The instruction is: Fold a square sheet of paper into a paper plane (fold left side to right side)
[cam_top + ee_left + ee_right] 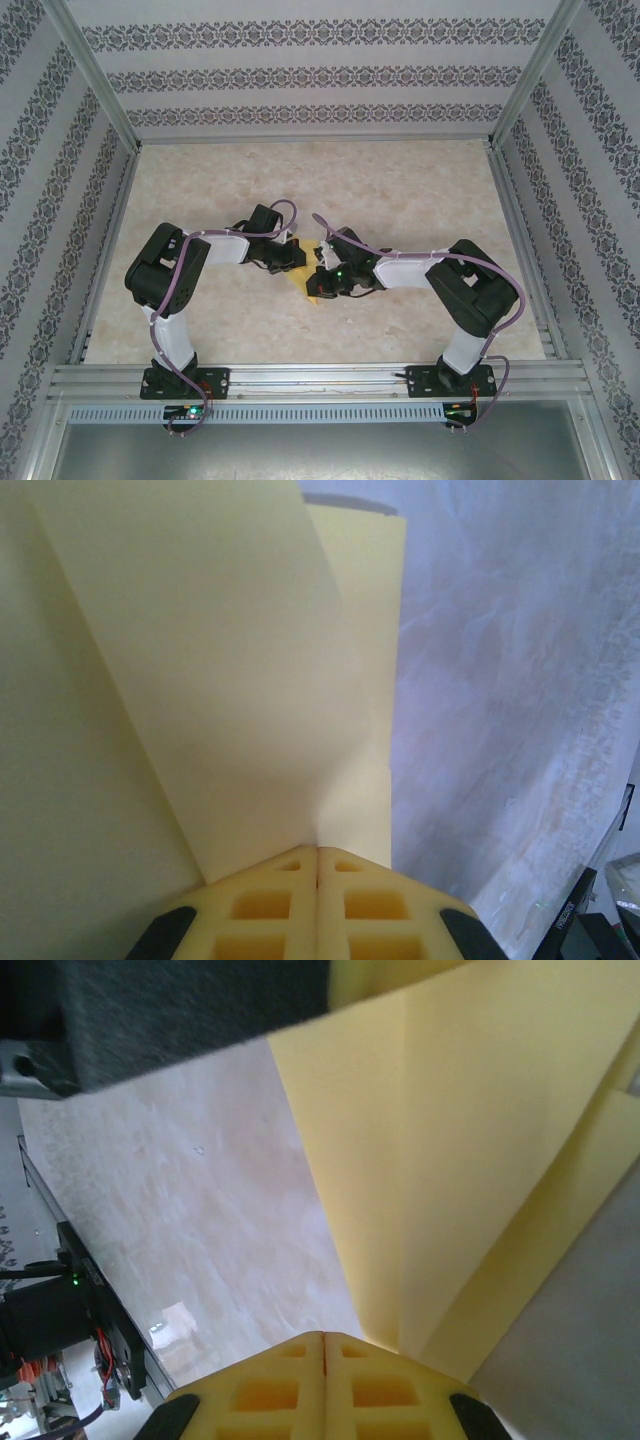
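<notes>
The square sheet of paper (311,284) is pale yellow, creased and partly lifted off the table's middle between my two grippers. In the left wrist view the paper (240,680) rises as a slanted flap straight from the tips of my left gripper (318,848), which is shut on it. In the top view the left gripper (297,258) sits at the paper's left edge. My right gripper (323,1336) is shut, its tips at the lower end of the folded paper (470,1140), whose layers run behind the right finger. The right gripper (322,272) meets the paper from the right.
The marbled beige table (400,190) stretches bare behind and to both sides of the arms. Patterned walls (60,200) close it in on three sides, and a metal rail (320,380) runs along the near edge. The left arm's black body (150,1010) hangs close above the right gripper.
</notes>
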You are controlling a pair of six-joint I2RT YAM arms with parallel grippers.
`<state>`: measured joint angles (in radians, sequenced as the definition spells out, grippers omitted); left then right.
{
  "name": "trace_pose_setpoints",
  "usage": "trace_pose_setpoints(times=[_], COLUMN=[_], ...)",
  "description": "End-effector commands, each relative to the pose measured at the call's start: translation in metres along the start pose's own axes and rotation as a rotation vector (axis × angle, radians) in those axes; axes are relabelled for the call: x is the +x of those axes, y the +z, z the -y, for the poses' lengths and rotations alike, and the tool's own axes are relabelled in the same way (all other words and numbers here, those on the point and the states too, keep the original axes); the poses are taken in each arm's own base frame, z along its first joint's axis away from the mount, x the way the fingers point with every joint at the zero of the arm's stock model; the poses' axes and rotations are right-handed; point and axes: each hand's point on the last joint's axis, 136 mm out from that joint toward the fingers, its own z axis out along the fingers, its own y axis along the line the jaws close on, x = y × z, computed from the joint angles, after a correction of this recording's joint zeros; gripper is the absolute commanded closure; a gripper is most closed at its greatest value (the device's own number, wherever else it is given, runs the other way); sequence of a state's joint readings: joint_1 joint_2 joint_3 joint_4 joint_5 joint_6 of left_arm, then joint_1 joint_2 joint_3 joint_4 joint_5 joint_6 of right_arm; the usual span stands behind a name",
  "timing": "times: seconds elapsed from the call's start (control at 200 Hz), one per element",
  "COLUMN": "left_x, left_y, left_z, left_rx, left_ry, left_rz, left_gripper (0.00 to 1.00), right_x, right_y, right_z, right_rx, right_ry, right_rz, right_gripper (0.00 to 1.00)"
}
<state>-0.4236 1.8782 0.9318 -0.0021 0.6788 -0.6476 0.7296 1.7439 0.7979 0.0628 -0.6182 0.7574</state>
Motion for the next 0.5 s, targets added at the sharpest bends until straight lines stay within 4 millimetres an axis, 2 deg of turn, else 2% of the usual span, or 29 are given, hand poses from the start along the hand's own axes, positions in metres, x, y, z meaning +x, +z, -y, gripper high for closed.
trace_pose_setpoints(times=[0.0,0.495], left_x=[0.026,0.026], left_y=[0.011,0.011], left_z=[-0.049,-0.049], left_rx=[-0.166,-0.171], left_ry=[-0.083,-0.082], left_rz=[-0.06,-0.061], left_gripper=[1.0,1.0], right_x=[0.008,0.015], right_y=[0.005,0.006], right_z=[0.013,0.024], right_rx=[0.034,0.079], right_ry=[0.019,0.029], right_rz=[-0.015,-0.029], right_gripper=[1.0,1.0])
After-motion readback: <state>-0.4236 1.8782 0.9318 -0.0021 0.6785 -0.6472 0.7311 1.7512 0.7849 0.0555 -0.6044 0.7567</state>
